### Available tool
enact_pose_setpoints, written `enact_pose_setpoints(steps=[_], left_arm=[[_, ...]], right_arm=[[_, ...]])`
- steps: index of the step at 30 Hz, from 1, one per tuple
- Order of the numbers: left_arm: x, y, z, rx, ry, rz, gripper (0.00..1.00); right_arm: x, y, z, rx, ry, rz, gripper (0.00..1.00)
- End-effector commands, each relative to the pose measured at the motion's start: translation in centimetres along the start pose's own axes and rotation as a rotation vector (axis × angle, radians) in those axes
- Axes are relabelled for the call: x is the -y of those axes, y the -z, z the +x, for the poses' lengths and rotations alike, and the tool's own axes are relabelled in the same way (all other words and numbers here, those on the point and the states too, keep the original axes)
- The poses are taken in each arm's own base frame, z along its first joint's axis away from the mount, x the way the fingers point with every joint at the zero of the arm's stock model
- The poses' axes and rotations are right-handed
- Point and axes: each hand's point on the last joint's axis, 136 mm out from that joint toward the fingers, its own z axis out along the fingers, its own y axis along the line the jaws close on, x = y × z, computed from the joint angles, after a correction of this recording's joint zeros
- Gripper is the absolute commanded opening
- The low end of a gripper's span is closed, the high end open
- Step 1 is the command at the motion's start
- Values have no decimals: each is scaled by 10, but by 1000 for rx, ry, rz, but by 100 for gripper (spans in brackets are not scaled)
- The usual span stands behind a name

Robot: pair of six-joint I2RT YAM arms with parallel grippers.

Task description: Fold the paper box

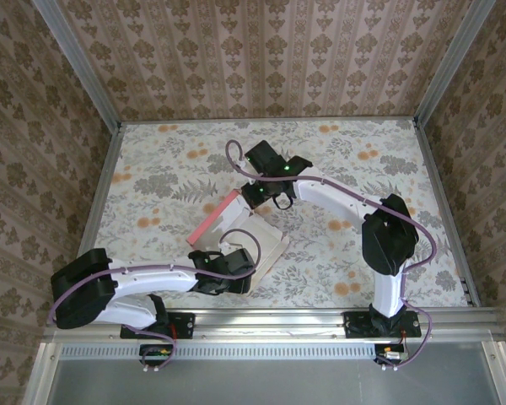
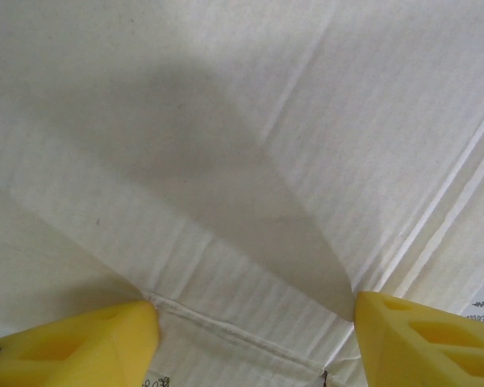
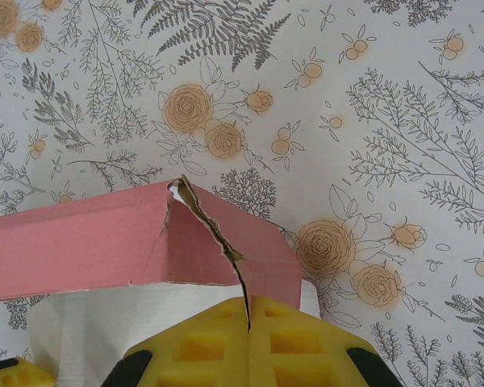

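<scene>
The paper box (image 1: pixel 218 216) lies half-formed at the middle of the counter (image 1: pixel 363 253), between the two arms, its pink wall raised along one side and its pale inner face turned upward. The right pincer (image 3: pixel 250 322) is closed at the far end, and the corner seam where two pink walls meet runs down into the line between its fingers. The card appears to be nipped there, presumably so the walls are kept upright. The left pincer (image 2: pixel 254 343) is held open at the near end, its yellow fingers (image 2: pixel 73 347) spread over the whitish creased panel and nothing gripped, likely placed to press or steady that panel.
</scene>
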Motion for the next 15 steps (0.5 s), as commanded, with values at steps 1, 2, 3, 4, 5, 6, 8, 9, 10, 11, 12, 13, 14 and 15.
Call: enact_pose_setpoints(steps=[1,2,3,4,5,6,8,9,10,11,12,13,14,15], left_arm=[[-15,-16,25,-103,-5,-36,67],[-15,-16,25,-102,-4,-37,67],[-15,-16,25,-102,-3,-36,67],[-15,-16,25,-102,-3,-37,67],[-16,-16,25,-102,-3,-38,67],[-15,-16,25,-103,-3,-36,67],[-15,-15,25,-103,-5,-36,67],[-15,-15,24,-101,-6,-37,67],[-15,-15,24,-102,-6,-37,67],[-15,-15,24,-103,-7,-37,67],[-15,-15,24,-103,-7,-38,67],[-14,-14,23,-101,-8,-39,67],[-14,-14,23,-101,-8,-38,67],[-14,-14,23,-100,-9,-40,67]], right_arm=[[-3,-4,17,-43,-32,-11,1],[-2,-5,19,-42,-35,-10,1],[-3,-5,20,-37,-36,-12,1],[-3,-5,21,-35,-38,-12,1],[-2,-6,24,-37,-43,-13,1],[-2,-6,25,-33,-47,-14,1],[-3,-7,27,-29,-55,-20,1],[-3,-7,28,-27,-60,-21,1],[-3,-7,30,-29,-63,-25,1],[-3,-6,31,-29,-69,-26,1],[-3,-7,33,-34,-72,-25,1],[-3,-6,36,-37,-76,-24,1],[-2,-6,37,-39,-77,-21,1],[-2,-6,33,-16,-76,-22,1]])
